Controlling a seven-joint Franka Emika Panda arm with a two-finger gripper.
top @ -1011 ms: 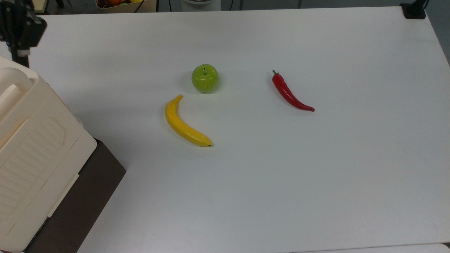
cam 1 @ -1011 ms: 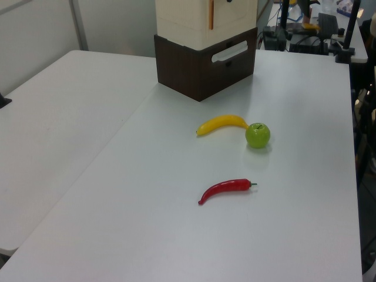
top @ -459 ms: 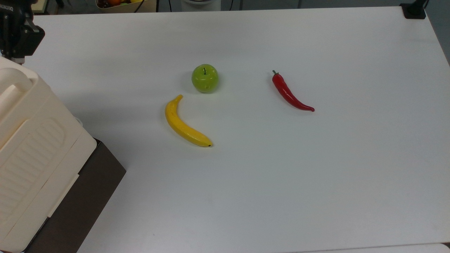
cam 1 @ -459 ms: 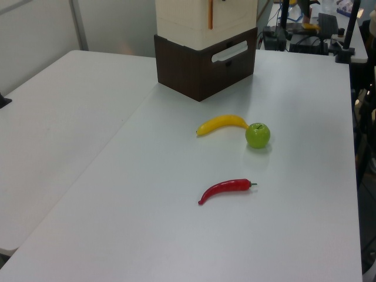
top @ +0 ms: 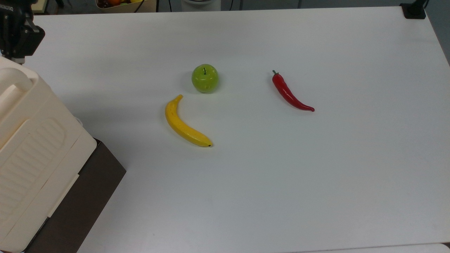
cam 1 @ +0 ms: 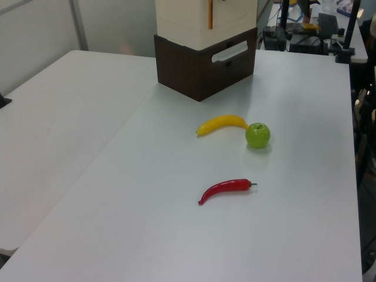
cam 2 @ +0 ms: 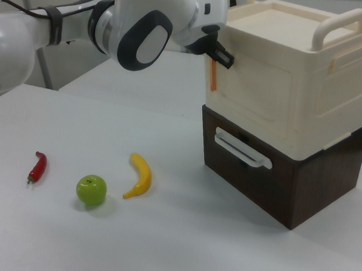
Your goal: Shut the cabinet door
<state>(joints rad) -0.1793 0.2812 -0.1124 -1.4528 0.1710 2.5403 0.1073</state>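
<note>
The cabinet door [cam 2: 253, 97] is the smooth cream face of the cabinet [cam 2: 299, 69] above the dark brown base [cam 2: 277, 187]. In the right view it lies flush with the box, with no gap at its left edge, where a thin orange strip [cam 2: 214, 75] runs down the corner. I judge it shut or all but shut. In the left view the same face [cam 1: 235, 14] sits right of the strip, again in line with the front below it. The gripper [cam 2: 218, 50] is at the door's upper corner, close against the strip. That is probably the edge away from the hinge, where a push would swing the panel home with the least effort. Whether it touches the plastic I cannot tell, but the jaws are pressed together. In the top view the gripper [top: 15, 30] stands at the far corner of the cabinet. The white drawer handle [cam 2: 243, 148] in the base looks untouched. The banana [top: 184, 123], the green apple [top: 205, 78] and the red chilli [top: 290, 93] lie well apart from the cabinet on the white bench [top: 316, 182], clear of the door's swing. A second ago, in the top view, a thin dark part of the gripper reached down beside the cabinet's corner. Now it is all but hidden and the tool sits slightly lower in that picture, hardly changed over the last half second, while the fruit has not moved.
</note>
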